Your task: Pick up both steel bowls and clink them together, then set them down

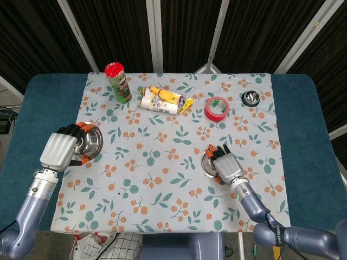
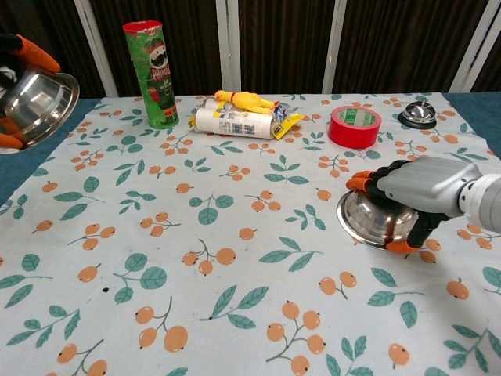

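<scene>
My left hand (image 1: 58,149) holds one steel bowl (image 1: 90,142) by its rim, lifted above the table's left edge. In the chest view this bowl (image 2: 37,105) is tilted with its hollow facing right, and the left hand's orange fingertips (image 2: 39,49) hook over its rim. The second steel bowl (image 2: 369,219) lies upside down on the cloth at the right. My right hand (image 2: 418,188) lies over its dome, fingers curled across the top and the thumb against the near rim. From the head view the right hand (image 1: 228,166) covers most of that bowl (image 1: 208,161).
At the back stand a green chips can (image 1: 120,82), a white packet with a yellow rubber chicken (image 1: 163,99) on it, a red tape roll (image 1: 217,108) and a small desk bell (image 1: 250,98). The flowered cloth (image 1: 162,179) covers the table.
</scene>
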